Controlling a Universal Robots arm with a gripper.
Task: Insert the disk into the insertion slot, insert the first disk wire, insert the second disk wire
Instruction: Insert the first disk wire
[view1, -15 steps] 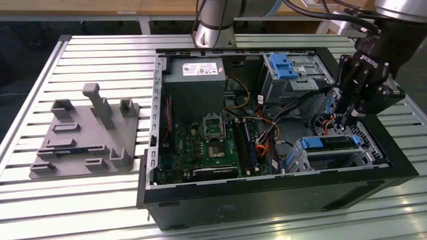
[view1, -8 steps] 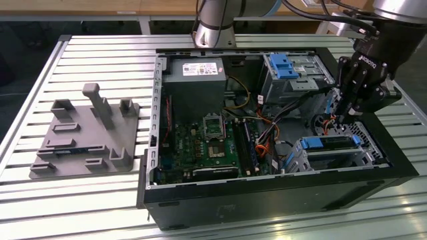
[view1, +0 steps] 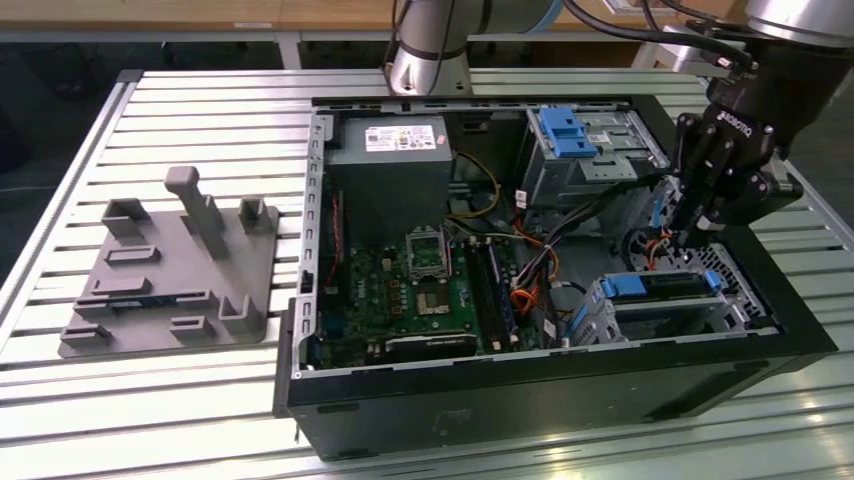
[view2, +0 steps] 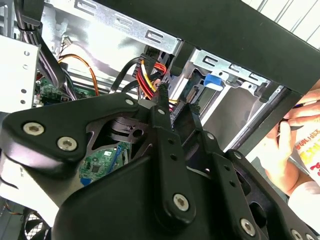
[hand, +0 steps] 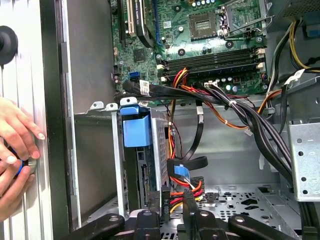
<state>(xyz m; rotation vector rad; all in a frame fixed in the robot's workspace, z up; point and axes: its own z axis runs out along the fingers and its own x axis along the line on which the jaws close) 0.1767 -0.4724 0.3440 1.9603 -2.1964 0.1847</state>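
Slatted counter (view1: 200, 110), open case (view1: 534, 385): jaws part open beside a disk wire (hand: 167, 200) near the seated disk (view1: 654, 285); entered tilted, it could jam.

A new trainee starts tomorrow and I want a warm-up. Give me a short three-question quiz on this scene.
1. True or false: the disk sits in the slot.
2. Where does the grey fixture lie from the case? A) the exterior view's left B) the exterior view's right C) inside it
3. Fill in: the gripper is nearest the red and yellow ___ beside the slot.
Key: 1 true; 2 A; 3 wires.
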